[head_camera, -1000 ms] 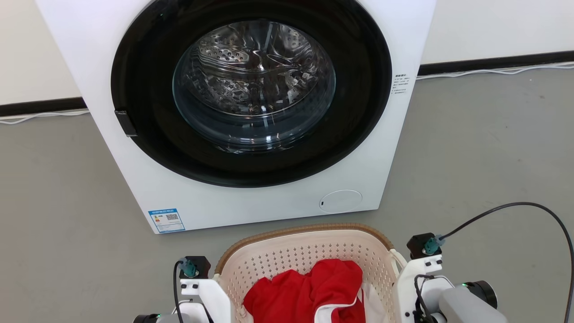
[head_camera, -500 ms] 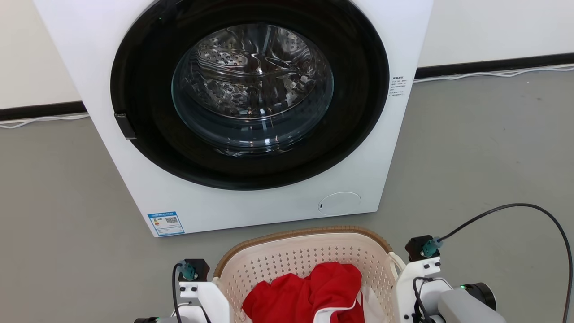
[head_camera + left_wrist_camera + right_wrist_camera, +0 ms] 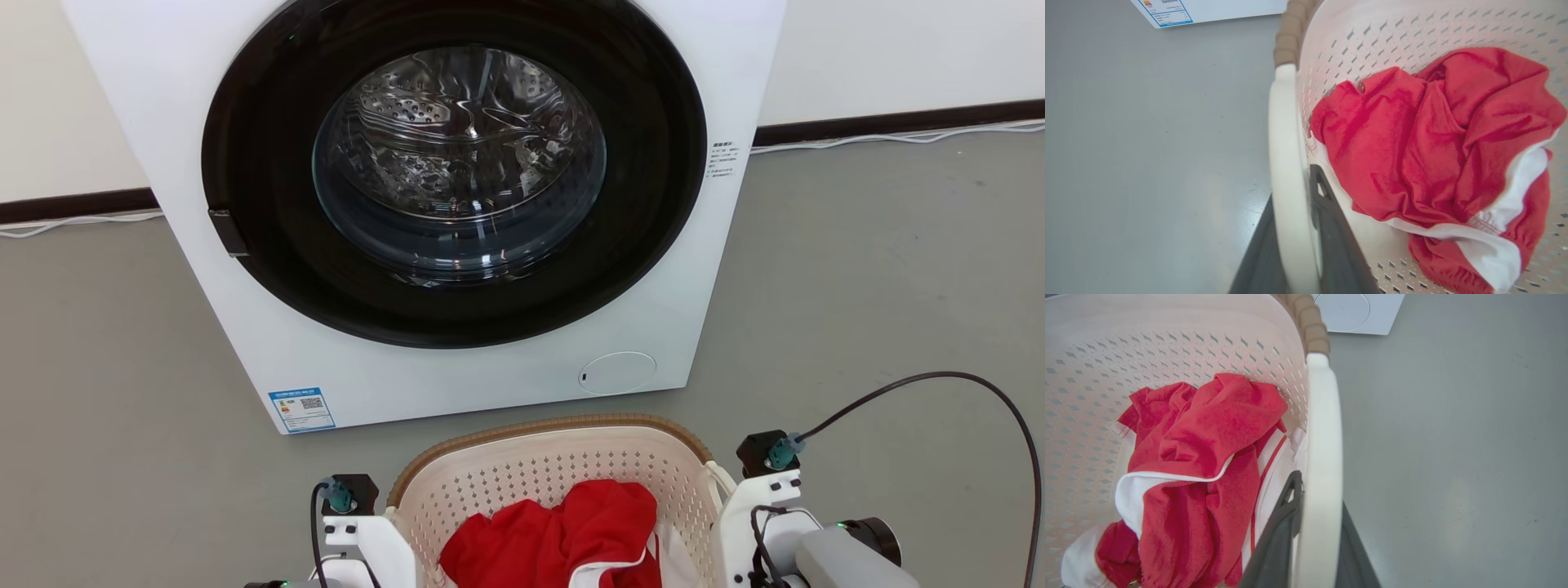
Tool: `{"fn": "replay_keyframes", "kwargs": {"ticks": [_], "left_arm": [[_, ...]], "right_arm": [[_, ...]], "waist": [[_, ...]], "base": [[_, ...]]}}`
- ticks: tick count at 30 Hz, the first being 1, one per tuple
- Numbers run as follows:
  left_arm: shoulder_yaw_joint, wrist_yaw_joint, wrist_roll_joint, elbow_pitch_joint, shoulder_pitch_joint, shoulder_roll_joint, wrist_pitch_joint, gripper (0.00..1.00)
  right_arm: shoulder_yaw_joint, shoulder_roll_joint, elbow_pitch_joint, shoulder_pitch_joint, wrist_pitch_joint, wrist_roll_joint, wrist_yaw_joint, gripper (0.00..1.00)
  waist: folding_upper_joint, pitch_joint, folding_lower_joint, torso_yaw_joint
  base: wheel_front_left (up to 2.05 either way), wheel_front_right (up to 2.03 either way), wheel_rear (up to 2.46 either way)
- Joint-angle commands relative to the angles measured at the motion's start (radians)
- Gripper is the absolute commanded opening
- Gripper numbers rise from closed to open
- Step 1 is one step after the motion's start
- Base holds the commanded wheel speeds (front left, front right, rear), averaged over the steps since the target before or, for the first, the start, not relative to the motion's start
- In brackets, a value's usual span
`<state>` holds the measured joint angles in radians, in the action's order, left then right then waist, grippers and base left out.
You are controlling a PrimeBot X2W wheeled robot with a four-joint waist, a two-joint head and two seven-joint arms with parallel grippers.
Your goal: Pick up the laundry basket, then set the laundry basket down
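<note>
The laundry basket (image 3: pixel 555 426), cream and perforated with a brown woven-look rim, sits at the bottom centre of the head view, just in front of the washer. It holds crumpled red and white clothes (image 3: pixel 563 531). My left gripper (image 3: pixel 1294 183) is shut on the basket's white loop handle (image 3: pixel 1284 134), one dark finger inside it and one outside. My right gripper (image 3: pixel 1318 490) is shut the same way on the opposite handle (image 3: pixel 1323 428). I cannot tell whether the basket's bottom touches the floor.
A white front-loading washer (image 3: pixel 490 384) with its round dark door (image 3: pixel 245 147) shut stands right behind the basket. A black cable (image 3: pixel 939 377) loops from my right wrist over the grey floor (image 3: pixel 857 286). White cords (image 3: pixel 898 135) run along the baseboard.
The whole head picture has slid down slightly, so the camera has moved. Basket, clothes and both wrists keep the same places relative to each other and the washer.
</note>
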<state>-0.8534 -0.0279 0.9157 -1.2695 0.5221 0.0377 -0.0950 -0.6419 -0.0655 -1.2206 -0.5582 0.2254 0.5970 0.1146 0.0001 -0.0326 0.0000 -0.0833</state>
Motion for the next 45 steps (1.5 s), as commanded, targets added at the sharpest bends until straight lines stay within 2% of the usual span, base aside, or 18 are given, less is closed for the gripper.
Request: {"fn": "replay_keyframes", "kwargs": {"ticks": [1, 32, 45], "left_arm": [[0.009, -0.020, -0.005, 0.013, 0.053, 0.013, 0.023, 0.00], [-0.034, -0.019, 0.031, -0.001, 0.058, 0.013, 0.024, 0.00], [-0.043, -0.007, 0.036, -0.008, 0.084, 0.015, 0.057, 0.00]], "right_arm": [[-0.025, 0.015, 0.019, -0.024, -0.003, 0.004, 0.016, 0.00], [-0.074, 0.015, 0.001, -0.038, -0.014, 0.055, 0.016, 0.00], [-0.086, 0.015, 0.008, -0.054, -0.057, 0.071, 0.016, 0.00]], "waist": [[-0.0001, 0.000, 0.0001, -0.001], [-0.0001, 0.005, 0.0000, -0.007], [-0.0001, 0.053, 0.0000, -0.003]], "base": [[0.00, 0.00, 0.00], [0.00, 0.00, 0.00], [0.00, 0.00, 0.00]]}}
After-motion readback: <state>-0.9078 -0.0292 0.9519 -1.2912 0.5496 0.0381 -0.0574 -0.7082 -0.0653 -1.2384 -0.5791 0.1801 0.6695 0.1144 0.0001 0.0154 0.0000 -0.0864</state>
